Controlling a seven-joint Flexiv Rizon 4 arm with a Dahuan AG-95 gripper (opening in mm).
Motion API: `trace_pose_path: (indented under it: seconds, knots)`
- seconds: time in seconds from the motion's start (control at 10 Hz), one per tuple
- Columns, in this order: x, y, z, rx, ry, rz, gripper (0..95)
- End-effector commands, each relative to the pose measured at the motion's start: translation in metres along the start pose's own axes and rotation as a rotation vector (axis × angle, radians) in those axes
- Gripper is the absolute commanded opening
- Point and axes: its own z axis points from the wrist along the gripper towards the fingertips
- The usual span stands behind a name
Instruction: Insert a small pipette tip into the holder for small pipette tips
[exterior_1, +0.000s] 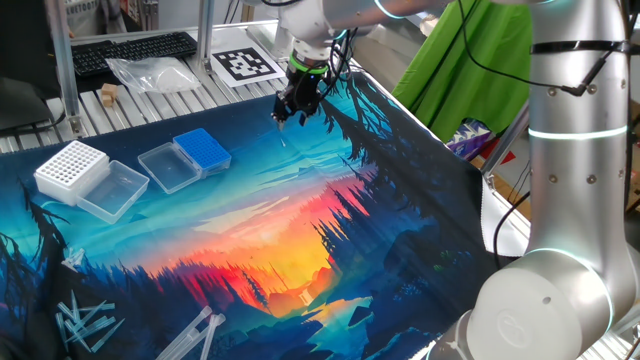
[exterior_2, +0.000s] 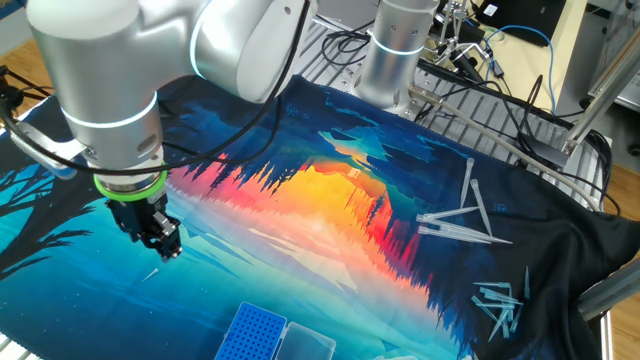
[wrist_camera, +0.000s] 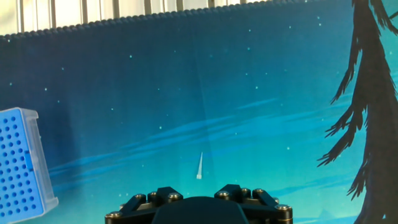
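Printed mat (exterior_1: 300, 230), pale tip (wrist_camera: 199, 166) lying flat at my twelve; gripper (exterior_1: 292, 112) spread empty above it. I might flick it sideways, far from the rack (exterior_1: 203, 150).

green cloth (exterior_1: 455, 60) hangs beside the slatted metal bench (exterior_1: 150, 100).

Gripper (exterior_1: 291, 114) pointing down above printed mat (exterior_1: 300, 230); blue tip holder (exterior_1: 203, 149) with clear lid (exterior_1: 167, 166) nearby; white rack (exterior_1: 71, 168) beyond.
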Motion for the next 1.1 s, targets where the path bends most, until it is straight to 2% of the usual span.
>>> trace_pose_path:
  seconds: [0.1, 0.6, 1.1]
  knots:
    - [-0.004, 0.001, 0.002, 0.0, 0.003, 0.0, 57.0]
    - [-0.009, 0.001, 0.01, -0.006, 0.006, 0.009, 57.0]
    - [-0.008, -0.005, 0.018, -0.01, 0.006, 0.004, 57.0]
